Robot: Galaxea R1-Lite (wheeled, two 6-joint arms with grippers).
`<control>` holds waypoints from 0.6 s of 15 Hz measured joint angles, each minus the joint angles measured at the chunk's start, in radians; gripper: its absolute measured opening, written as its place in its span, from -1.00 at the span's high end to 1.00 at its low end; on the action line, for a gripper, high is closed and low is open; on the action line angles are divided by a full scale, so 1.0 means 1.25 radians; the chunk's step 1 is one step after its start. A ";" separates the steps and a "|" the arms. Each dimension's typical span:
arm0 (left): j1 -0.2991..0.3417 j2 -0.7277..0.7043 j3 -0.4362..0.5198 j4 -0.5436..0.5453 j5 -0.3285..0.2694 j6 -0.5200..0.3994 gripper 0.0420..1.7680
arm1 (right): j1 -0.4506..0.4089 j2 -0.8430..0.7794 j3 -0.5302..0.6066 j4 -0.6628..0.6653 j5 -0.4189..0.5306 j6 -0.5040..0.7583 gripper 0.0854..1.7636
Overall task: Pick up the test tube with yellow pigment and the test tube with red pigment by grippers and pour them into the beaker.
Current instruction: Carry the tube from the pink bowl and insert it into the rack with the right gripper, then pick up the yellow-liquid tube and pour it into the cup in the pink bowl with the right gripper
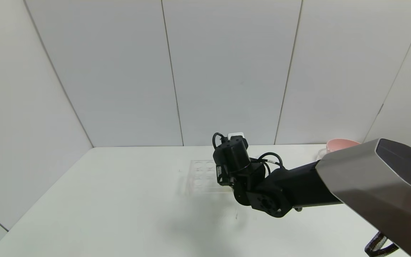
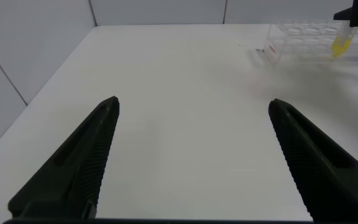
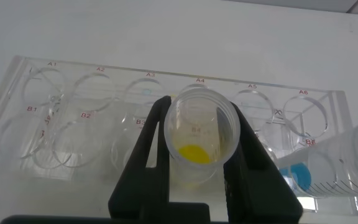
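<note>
Right gripper (image 3: 197, 180) is pinching the yellow tube (image 3: 199, 134) just below its rim, one finger on each side; the tube stands upright in a middle well of the clear rack (image 3: 104, 93). The tube looks light, thin-walled and smooth, so likely to slip or tilt if gripped loosely, and liable to crack under hard squeeze. The hold near the wider rim seems sound, since the lip should stop downward slip. A blue tube (image 3: 300, 174) stands in the neighbouring well. Left gripper (image 2: 191, 155) hangs spread and empty over the table (image 2: 179, 81). Red tube and beaker are not visible. A pink bowl (image 1: 339, 144) sits at the table's far right.
</note>
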 joint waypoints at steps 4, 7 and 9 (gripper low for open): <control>0.000 0.000 0.000 0.000 0.000 0.000 -0.94 | 0.001 -0.002 0.006 -0.002 -0.001 0.000 0.44; 0.000 0.000 0.000 0.000 0.000 0.000 -0.94 | 0.001 -0.002 0.008 -0.002 -0.001 0.001 0.44; 0.000 0.000 0.000 0.000 0.000 0.000 -0.94 | 0.001 -0.003 0.008 -0.002 -0.001 0.001 0.44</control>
